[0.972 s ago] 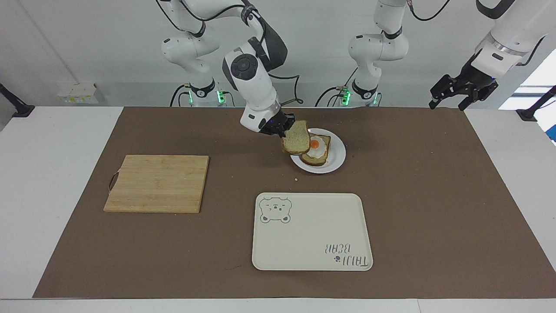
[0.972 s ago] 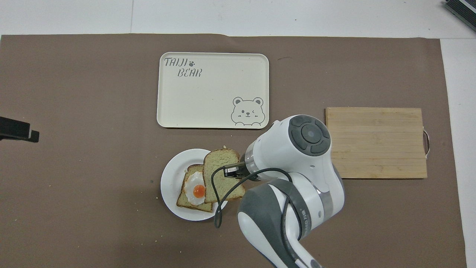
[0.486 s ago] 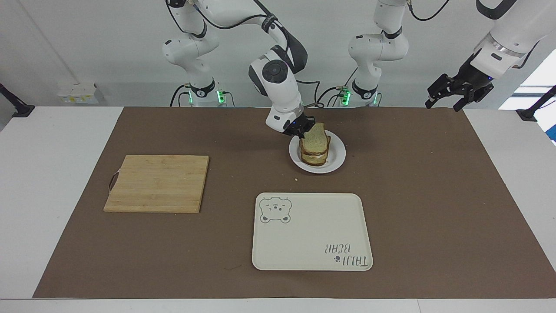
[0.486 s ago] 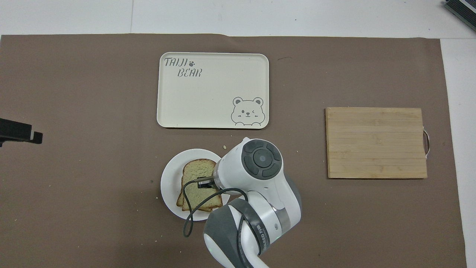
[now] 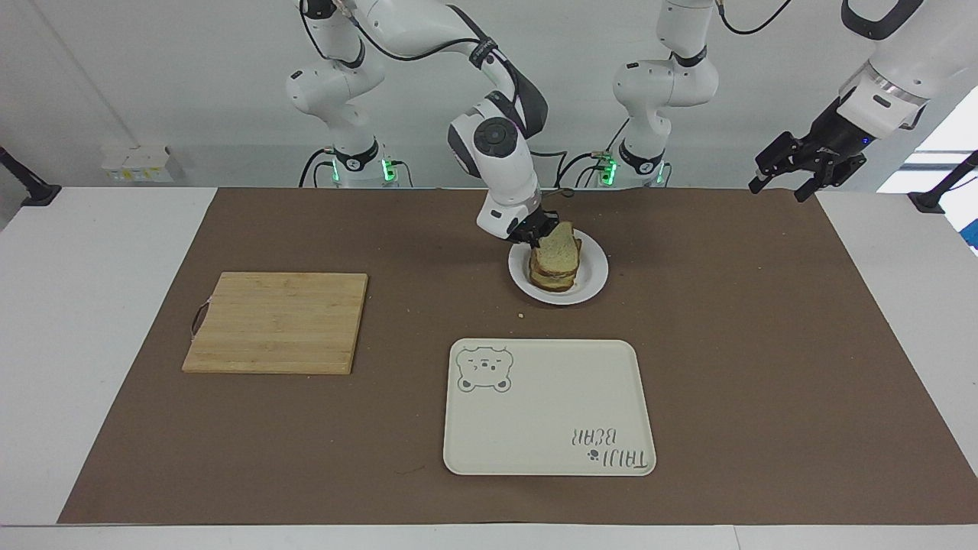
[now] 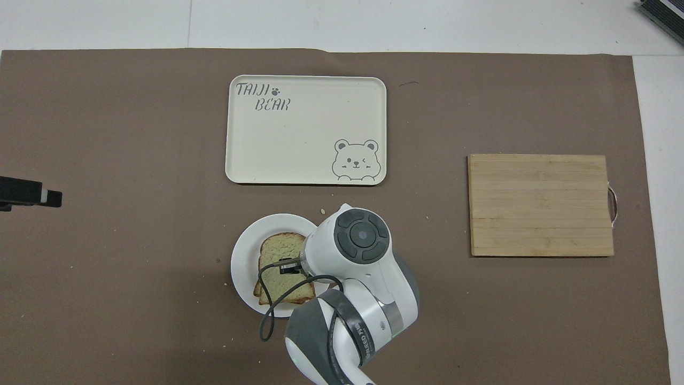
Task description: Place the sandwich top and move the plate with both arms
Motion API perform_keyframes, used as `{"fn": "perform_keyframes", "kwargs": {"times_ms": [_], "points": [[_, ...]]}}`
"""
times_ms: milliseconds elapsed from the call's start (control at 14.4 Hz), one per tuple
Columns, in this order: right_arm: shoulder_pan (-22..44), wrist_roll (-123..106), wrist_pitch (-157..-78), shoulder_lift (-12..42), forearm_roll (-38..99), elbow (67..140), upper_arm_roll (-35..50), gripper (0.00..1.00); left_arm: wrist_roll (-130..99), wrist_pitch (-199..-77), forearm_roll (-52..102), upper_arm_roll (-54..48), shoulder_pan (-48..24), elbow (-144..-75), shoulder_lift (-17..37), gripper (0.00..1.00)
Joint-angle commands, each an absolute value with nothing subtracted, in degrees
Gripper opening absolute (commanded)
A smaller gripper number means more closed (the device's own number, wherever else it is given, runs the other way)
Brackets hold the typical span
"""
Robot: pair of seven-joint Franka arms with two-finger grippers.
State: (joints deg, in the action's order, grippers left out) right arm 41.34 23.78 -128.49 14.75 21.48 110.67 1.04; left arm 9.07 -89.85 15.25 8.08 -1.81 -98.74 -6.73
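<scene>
The sandwich top (image 5: 559,244), a pale speckled slice with a brown crust, lies slightly tilted on the egg toast (image 5: 552,281) on the small white plate (image 5: 592,287). It covers the egg. My right gripper (image 5: 537,235) is shut on the slice's edge, on the side toward the right arm's end of the table. In the overhead view the slice (image 6: 279,250) and the plate (image 6: 245,256) show beside the right wrist, which hides the fingers. My left gripper (image 5: 787,177) waits open and empty in the air over the left arm's end of the table; it also shows in the overhead view (image 6: 32,195).
A cream tray with a bear drawing (image 5: 548,406) lies farther from the robots than the plate. A wooden cutting board (image 5: 276,322) lies toward the right arm's end. Crumbs dot the brown mat (image 5: 764,344) around the plate.
My right gripper carried the slice from beside the plate to over the egg toast and lowered it; the egg is now covered. The left gripper barely shifted.
</scene>
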Motion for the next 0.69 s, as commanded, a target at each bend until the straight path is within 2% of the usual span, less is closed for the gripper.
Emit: {"fn": "perform_keyframes", "kwargs": {"times_ms": [0, 208, 278, 347, 416, 625], "points": [[42.5, 25.8, -131.1, 15.6, 23.0, 111.4, 0.9, 0.00, 13.4, -92.3, 17.2, 7.9, -0.2, -103.0, -8.4, 1.00], [42.5, 26.1, -131.1, 15.6, 23.1, 112.4, 0.9, 0.00, 18.3, -94.0, 19.5, 7.9, 0.9, -105.5, -8.5, 1.00], [42.1, 26.7, -131.0, 15.8, 24.0, 112.2, 0.9, 0.21, 20.4, -94.3, 21.0, 7.9, 2.1, -106.5, -8.4, 1.00], [41.9, 27.1, -131.0, 15.9, 24.6, 112.1, 0.9, 0.71, 22.2, -95.1, 22.6, 7.9, 2.4, -107.7, -8.4, 1.00], [42.0, 26.5, -130.8, 15.9, 24.5, 112.0, 0.8, 1.00, 23.2, -96.2, 23.3, 7.9, 2.4, -109.0, -8.3, 1.00], [41.4, 26.1, -130.8, 16.0, 23.6, 111.2, 0.4, 1.00, 26.0, -98.5, 27.8, 7.9, 2.2, -112.6, -8.2, 1.00]]}}
